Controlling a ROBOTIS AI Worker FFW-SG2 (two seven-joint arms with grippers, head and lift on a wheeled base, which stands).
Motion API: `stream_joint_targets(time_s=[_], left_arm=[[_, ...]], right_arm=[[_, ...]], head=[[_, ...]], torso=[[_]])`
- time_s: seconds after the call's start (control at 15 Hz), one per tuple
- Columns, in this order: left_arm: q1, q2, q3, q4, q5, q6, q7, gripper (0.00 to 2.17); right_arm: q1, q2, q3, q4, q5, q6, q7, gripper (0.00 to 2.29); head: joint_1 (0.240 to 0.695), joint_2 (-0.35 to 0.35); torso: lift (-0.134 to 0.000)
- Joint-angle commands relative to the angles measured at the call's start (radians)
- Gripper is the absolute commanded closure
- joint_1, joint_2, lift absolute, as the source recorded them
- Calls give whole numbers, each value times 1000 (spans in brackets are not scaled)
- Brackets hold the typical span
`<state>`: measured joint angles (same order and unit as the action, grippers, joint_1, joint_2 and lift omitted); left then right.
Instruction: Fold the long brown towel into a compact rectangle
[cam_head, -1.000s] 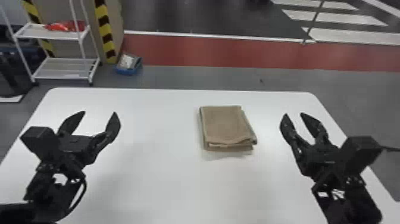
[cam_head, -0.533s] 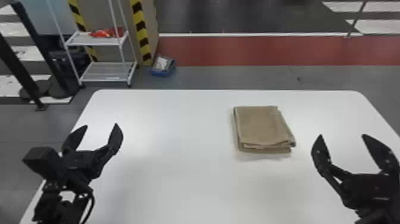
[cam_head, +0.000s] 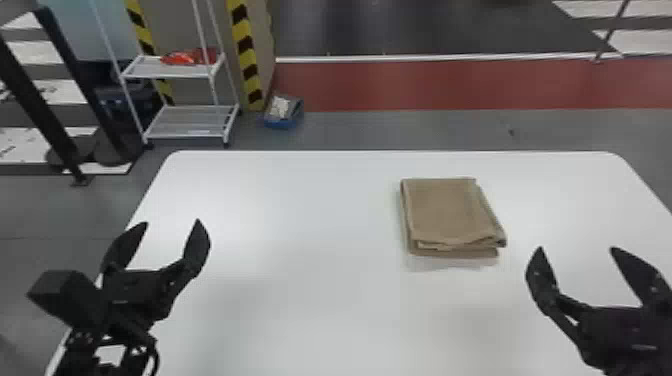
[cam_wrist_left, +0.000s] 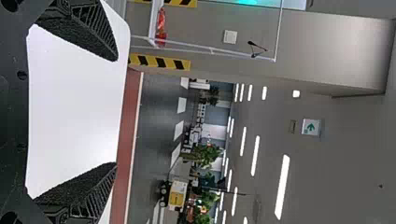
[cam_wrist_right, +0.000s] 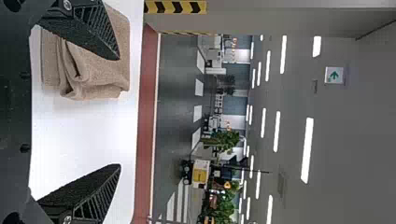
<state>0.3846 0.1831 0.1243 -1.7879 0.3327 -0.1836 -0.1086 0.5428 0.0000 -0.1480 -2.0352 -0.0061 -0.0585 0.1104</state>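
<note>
One brown towel (cam_head: 447, 212), soft and nubbly, lies folded in a layered, compact rectangle at the right of centre on the far half of one smooth white table (cam_head: 300, 280) with rounded corners. Two black grippers, left (cam_head: 167, 230) and right (cam_head: 577, 255), hang with flat, tapering fingers spread apart and empty.

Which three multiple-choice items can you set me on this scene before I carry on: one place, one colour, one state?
1. Where is the towel?
A. On the floor
B. On the table
C. On the rack

2. What colour is the tabletop?
A. White
B. Red
C. Black

3. How is the left tool?
A. Shut on the towel
B. Shut and empty
C. Open and empty

Key:
1. B: the head view shows it folded on the tabletop, nearer the right tool than the left.
2. A: its surface is white in the head view.
3. C: its fingers stand apart with nothing between them.
</note>
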Motion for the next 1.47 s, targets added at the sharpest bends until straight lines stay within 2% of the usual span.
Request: stream_joint_targets(time_s=[0.0,0.27,1.4], left_arm=[[19,-4,0,-21,-4,2,7,76],[33,-13,-14,-48,-18,23,41,80],[33,-20,-26,-54,-30,33,47,80]], right_arm=[[5,1,5,-10,0,12,0,63],[11,1,13,-23,0,15,2,63],[2,1,51,-22,31,39,2,73]], head=[[695,48],[695,50],[695,63]], torso=[[-94],[-94],[-94]])
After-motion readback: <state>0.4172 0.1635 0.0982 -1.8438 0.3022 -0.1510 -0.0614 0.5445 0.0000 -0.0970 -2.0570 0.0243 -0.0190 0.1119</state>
